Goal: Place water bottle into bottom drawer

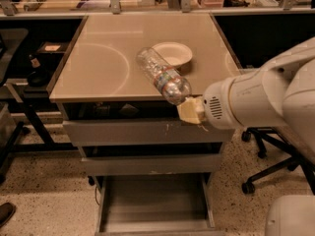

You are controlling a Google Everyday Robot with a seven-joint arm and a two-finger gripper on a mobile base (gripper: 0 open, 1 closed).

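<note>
The water bottle [161, 78], clear and ribbed, is tilted in the air over the front edge of the cabinet top [101, 58]. Its lower end sits in my gripper [187, 107]. The gripper's cream fingers are shut on that end, at the front right of the cabinet, a little above the top's level. The bottom drawer [155, 200] is pulled out below, with its plain grey floor showing. My white arm reaches in from the right.
A white round bowl [172, 54] stands on the cabinet top behind the bottle. The two grey drawer fronts [123, 132] above the bottom drawer are closed. An office chair base [266, 166] stands to the right. Dark desks and shelves are on the left.
</note>
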